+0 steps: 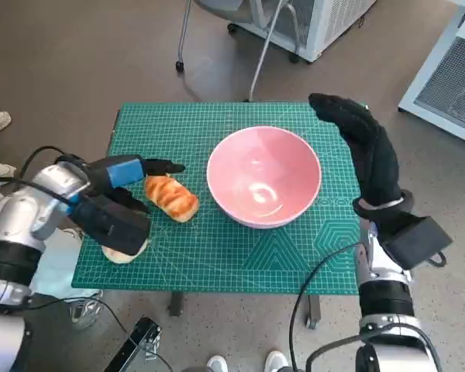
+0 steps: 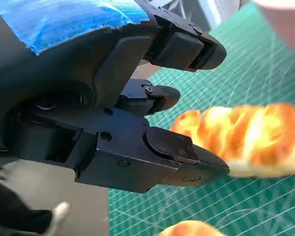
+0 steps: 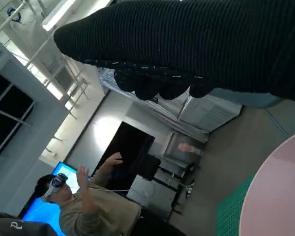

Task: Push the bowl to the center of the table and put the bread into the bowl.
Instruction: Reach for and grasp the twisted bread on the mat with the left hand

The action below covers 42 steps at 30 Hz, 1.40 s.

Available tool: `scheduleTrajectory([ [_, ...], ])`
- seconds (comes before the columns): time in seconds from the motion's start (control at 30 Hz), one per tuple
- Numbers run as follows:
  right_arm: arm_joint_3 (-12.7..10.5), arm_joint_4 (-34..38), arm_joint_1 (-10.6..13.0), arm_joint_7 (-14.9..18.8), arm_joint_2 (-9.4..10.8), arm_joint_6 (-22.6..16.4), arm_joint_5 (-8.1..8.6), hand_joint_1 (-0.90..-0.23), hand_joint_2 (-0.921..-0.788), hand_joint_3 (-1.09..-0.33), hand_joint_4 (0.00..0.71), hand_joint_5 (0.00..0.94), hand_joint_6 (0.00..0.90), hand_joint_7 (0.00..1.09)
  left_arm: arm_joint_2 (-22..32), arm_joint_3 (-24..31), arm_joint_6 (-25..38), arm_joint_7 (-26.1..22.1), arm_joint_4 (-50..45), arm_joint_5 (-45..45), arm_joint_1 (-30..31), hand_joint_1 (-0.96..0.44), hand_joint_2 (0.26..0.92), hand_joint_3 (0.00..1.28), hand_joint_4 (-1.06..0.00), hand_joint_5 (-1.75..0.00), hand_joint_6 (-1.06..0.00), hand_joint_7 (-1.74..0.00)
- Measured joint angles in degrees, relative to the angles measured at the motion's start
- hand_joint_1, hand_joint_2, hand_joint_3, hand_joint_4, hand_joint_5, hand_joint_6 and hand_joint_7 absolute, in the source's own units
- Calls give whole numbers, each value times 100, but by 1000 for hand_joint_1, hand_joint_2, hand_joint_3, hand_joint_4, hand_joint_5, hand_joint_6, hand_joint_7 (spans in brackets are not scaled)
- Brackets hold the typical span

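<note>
1. I see the pink bowl [image 1: 264,176] sitting near the middle of the green surface [image 1: 217,256], a little to the right.
2. The bread [image 1: 171,197] lies on the mat just left of the bowl, apart from it.
3. My left hand [image 1: 116,203] hangs at the bread's left end, fingers [image 2: 187,157] spread around it, gripping nothing.
4. My right hand [image 1: 364,147] stands just right of the bowl, fingers extended, empty.
5. A second, paler bread piece [image 1: 125,249] lies under the left hand.

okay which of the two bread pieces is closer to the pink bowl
The golden, browned bread, lying in the open between the left robot hand and the bowl. The paler piece sits at the mat's near-left edge, partly hidden under that hand.
</note>
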Motion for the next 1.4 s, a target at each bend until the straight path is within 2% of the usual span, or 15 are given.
scheduleTrajectory([
  [0.23, 1, -58, 83, 0, -1, 0, 20, -579, -921, -768, 415, 46, 40, 865, -196, -401, 171, 235, 406, 413, -240, -13, 847, 13, -300, -7, -451, -24],
  [0.5, 11, -94, 109, 0, 4, 0, 27, -578, -921, -767, 416, 46, 38, 866, -619, -854, 261, 689, 1117, 706, -516, -67, 851, 11, -361, -27, -518, -44],
  [0.63, 21, -114, 114, -1, 7, 0, 27, -582, -921, -766, 416, 46, 39, 866, -805, -1003, 275, 1013, 1491, 732, -676, -51, 862, 14, -429, -47, -582, -67],
  [0.9, 27, -153, 142, -4, 12, 22, 80, -576, -921, -765, 416, 45, 39, 864, -1157, -1218, 131, 1630, 2198, 702, -913, 1, 916, 64, -648, -85, -756, -118],
  [0.93, 28, -157, 147, -4, 15, 30, 83, -576, -921, -765, 416, 45, 39, 864, -1188, -1240, 113, 1700, 2263, 697, -930, 1, 916, 64, -648, -85, -756, -118],
  [0.97, 28, -161, 154, -4, 16, 36, 92, -578, -921, -765, 415, 44, 38, 863, -1216, -1263, 91, 1769, 2331, 694, -951, 1, 918, 153, -540, -724, -623, -716],
  [1.07, 27, -168, 177, -3, 15, 41, 124, -580, -921, -764, 416, 44, 39, 863, -1273, -1334, 30, 1988, 2506, 691, -1019, 0, 920, 200, -494, -1176, -535, -1105],
  [1.1, 27, -168, 184, -4, 16, 41, 131, -580, -921, -764, 416, 45, 39, 863, -1282, -1343, 18, 2046, 2540, 690, -1032, 0, 920, 200, -494, -1259, -533, -1149],
  [1.2, 28, -170, 214, -4, 19, 41, 162, -581, -921, -763, 416, 45, 40, 863, -1321, -1412, -18, 2223, 2671, 688, -1077, 0, 921, 190, -503, -1344, -545, -1174],
  [1.4, 30, -170, 260, -4, 25, 41, 184, -582, -921, -762, 418, 45, 41, 861, -1344, -1456, -103, 2351, 2855, 604, -1103, 0, 921, 147, -526, -1313, -612, -1197],
])
